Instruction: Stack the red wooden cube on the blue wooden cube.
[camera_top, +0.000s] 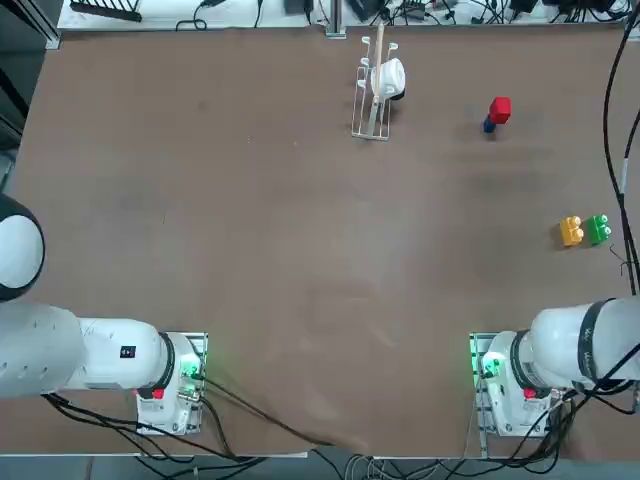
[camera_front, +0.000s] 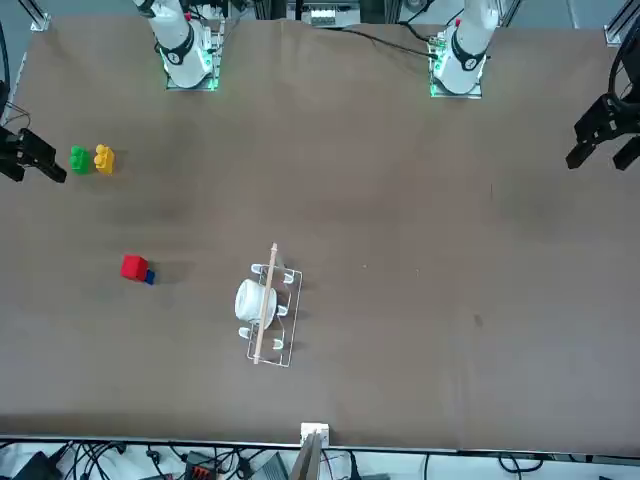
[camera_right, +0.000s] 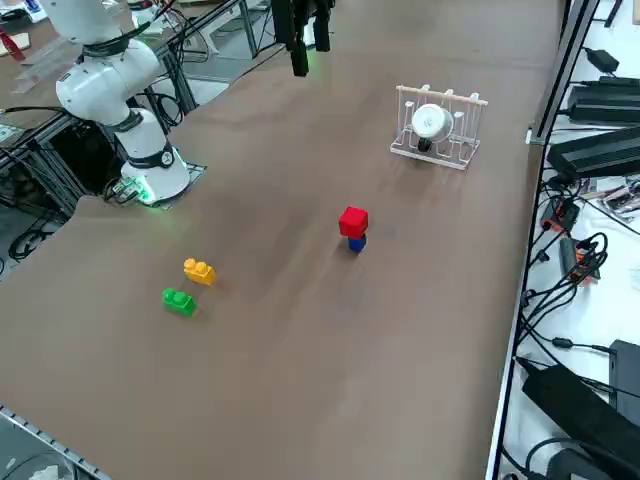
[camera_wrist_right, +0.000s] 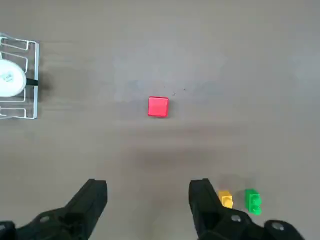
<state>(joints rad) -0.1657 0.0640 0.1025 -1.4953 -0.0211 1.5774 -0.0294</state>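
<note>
Brown table (camera_top: 250, 250), cabled edges, right gripper (camera_wrist_right: 148, 200) raised

The right arm (camera_top: 575, 345) is built of smooth, rounded white segments with black joint bands. Its base (camera_top: 497, 372) sits on a metal mounting plate, glows green, carries a small red part, and trails black cables. The end effector (camera_wrist_right: 148, 200) is black, with two blocky matte fingers (camera_wrist_right: 89, 200).

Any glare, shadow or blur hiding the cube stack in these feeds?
Top view: red wooden cube sharp, blue wooden cube peeking beside it, no glare. Right side view: the stack casts a faint shadow on the table. Right wrist view: even light, the open right tool dark against the table, and red covers blue entirely.
</note>
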